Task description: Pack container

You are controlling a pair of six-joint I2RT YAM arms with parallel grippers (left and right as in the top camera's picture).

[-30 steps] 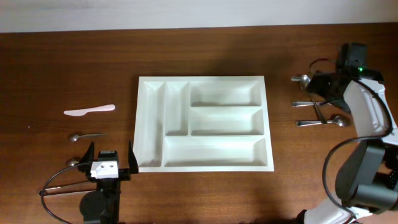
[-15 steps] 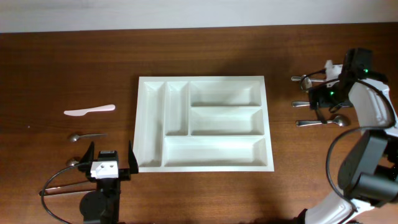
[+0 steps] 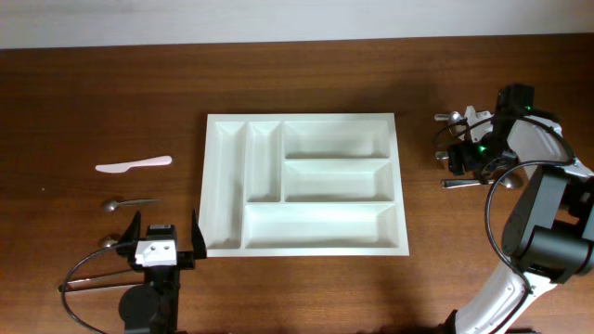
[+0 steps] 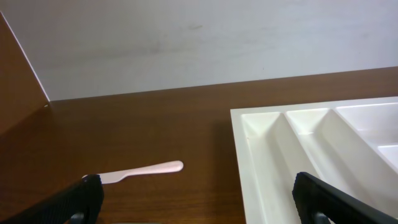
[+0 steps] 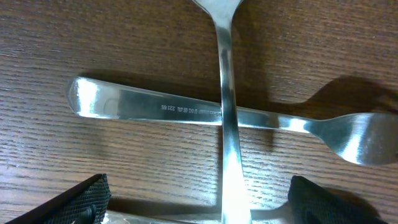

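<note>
Straddling two crossed steel cutlery pieces point(image 5: 155, 110), one a spoon: right gripper point(image 5: 205, 205), jaws wide; left gripper point(image 4: 208, 202), jaws wide, beside white cutlery tray point(image 4: 261, 113) on wooden surface point(image 4: 124, 124).

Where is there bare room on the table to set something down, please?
Bare wood lies behind the tray, between tray and knife, and in front of the tray. The tray itself is empty. It is crowded at the right, where the right gripper hangs over crossed cutlery.

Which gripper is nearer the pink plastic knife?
Left. The left gripper sits near the knife, same side of the white plastic tray; the right gripper is across it, over metal cutlery.
</note>
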